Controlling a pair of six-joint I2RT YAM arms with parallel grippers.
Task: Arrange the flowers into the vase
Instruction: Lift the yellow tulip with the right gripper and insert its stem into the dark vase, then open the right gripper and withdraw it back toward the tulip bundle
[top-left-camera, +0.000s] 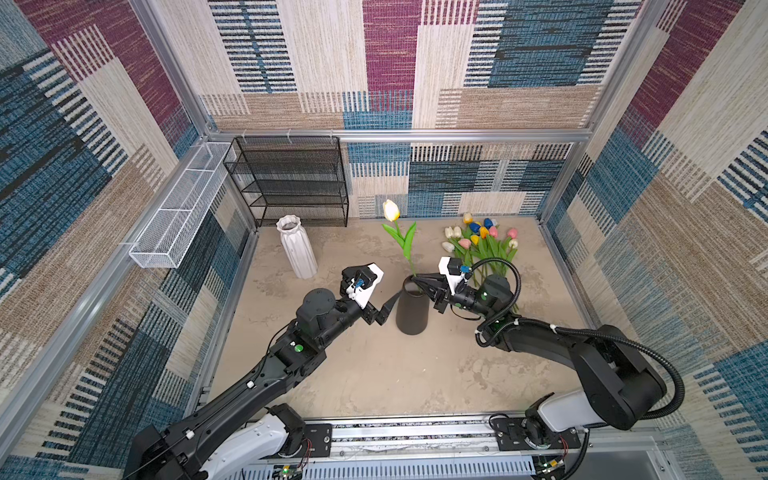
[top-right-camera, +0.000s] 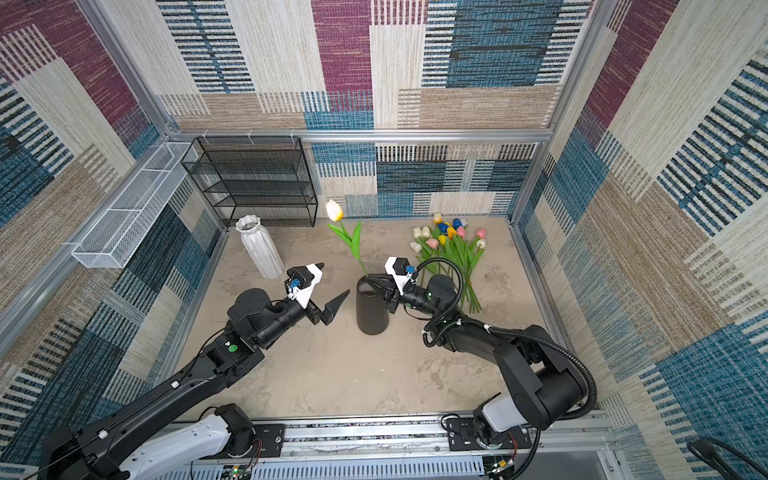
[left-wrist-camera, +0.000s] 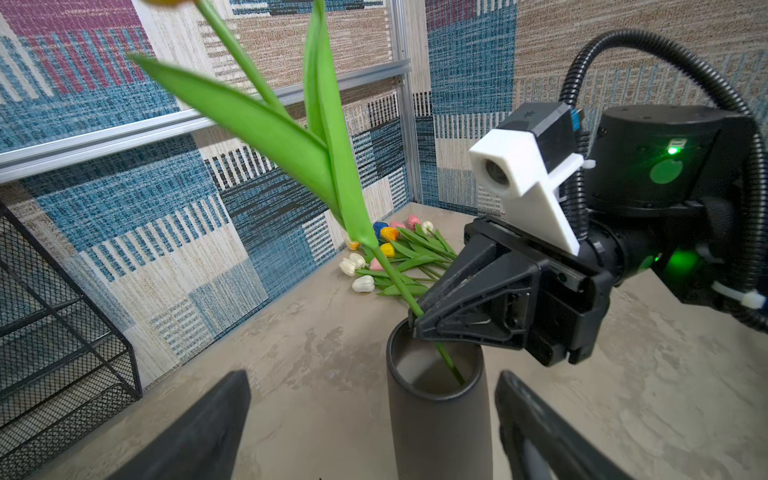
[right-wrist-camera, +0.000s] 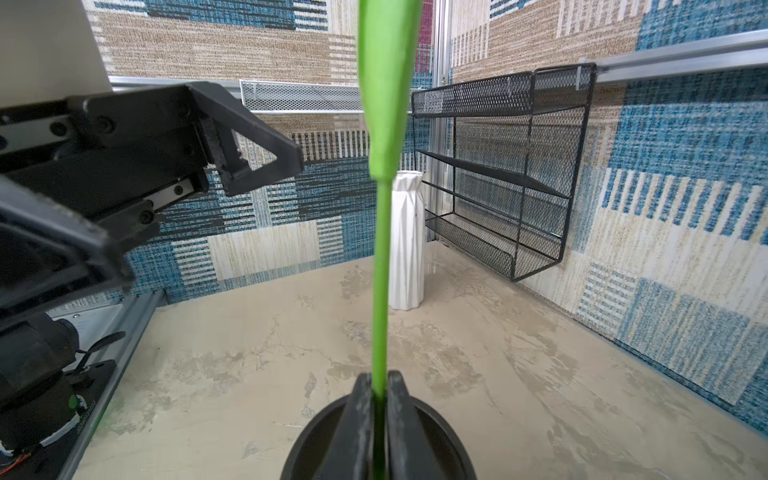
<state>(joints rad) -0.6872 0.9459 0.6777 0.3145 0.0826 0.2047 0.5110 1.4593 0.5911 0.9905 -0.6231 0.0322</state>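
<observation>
Your right gripper (top-left-camera: 416, 277) is reaching in from three o'clock over the mouth of the dark vase (top-left-camera: 411, 311). Its jaws are drawn narrow and are pinching the green stem of a single tulip (top-left-camera: 405, 245) right at the rim. In the left wrist view the stem's lower end is dipping inside the vase. The cream-and-yellow head is leaning up toward eleven o'clock, with two long leaves spreading below it.

Your left gripper (top-right-camera: 333, 279) is hovering at nine o'clock of the dark vase, jaws spread wide and gripping nothing. Its nearer fingertip is sitting just beside the vase's wall.

The rest of the flowers (top-left-camera: 482, 243) are lying in a bunch on the table (top-left-camera: 374, 374), between one and two o'clock of the dark vase. Their white, yellow, pink and blue heads are pointing toward the back wall, and their stems are trailing under the right arm.

A white ribbed vase (top-left-camera: 297, 249) is standing upright at ten o'clock, well apart from the dark one. It is standing just in front of a black mesh shelf (top-left-camera: 291, 178).
</observation>
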